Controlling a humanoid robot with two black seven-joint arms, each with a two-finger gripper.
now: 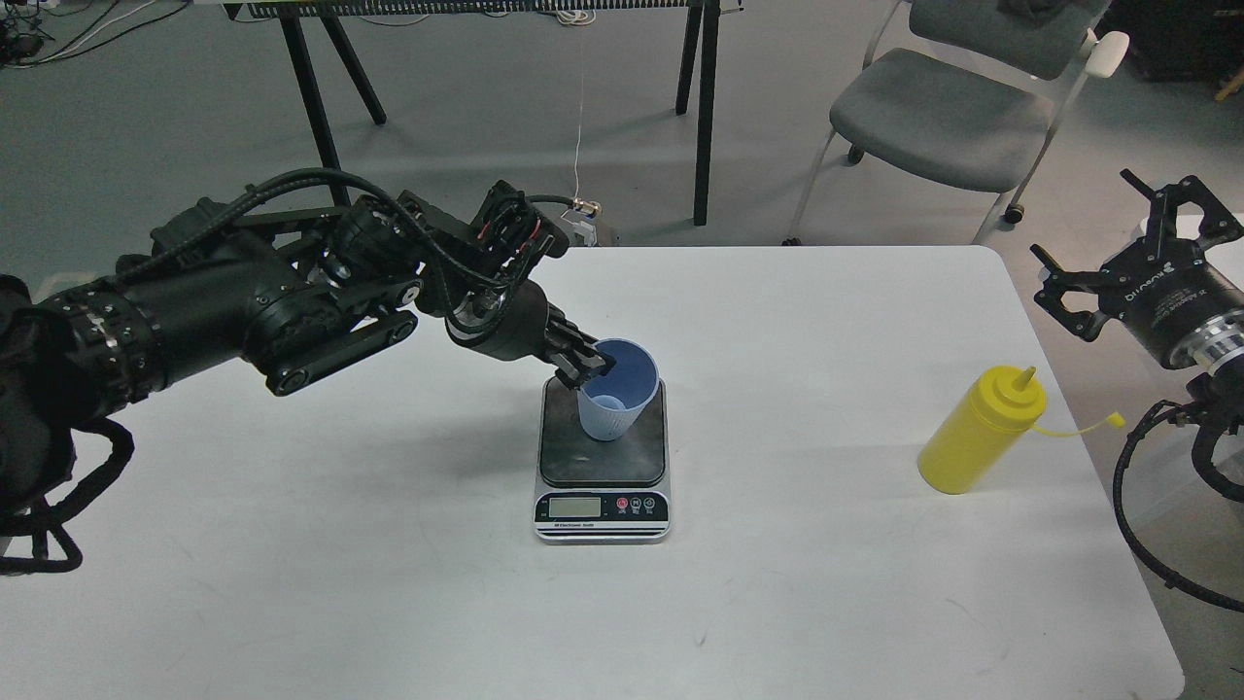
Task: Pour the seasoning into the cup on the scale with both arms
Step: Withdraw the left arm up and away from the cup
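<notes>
The light blue ribbed cup [614, 403] stands on the dark plate of the small scale [603, 457] at the table's middle, mouth up. My left gripper [586, 367] reaches in from the left and is shut on the cup's left rim. The yellow squeeze bottle [980, 432] stands upright near the table's right edge, its tethered cap hanging out to the right. My right gripper [1132, 248] hovers off the table's right side, above and right of the bottle, fingers spread open and empty.
The white table [389, 583] has a rounded right edge. A grey chair [957, 112] and black stand legs [705, 107] are on the floor behind the table. Black cables [1157, 486] hang by the right arm.
</notes>
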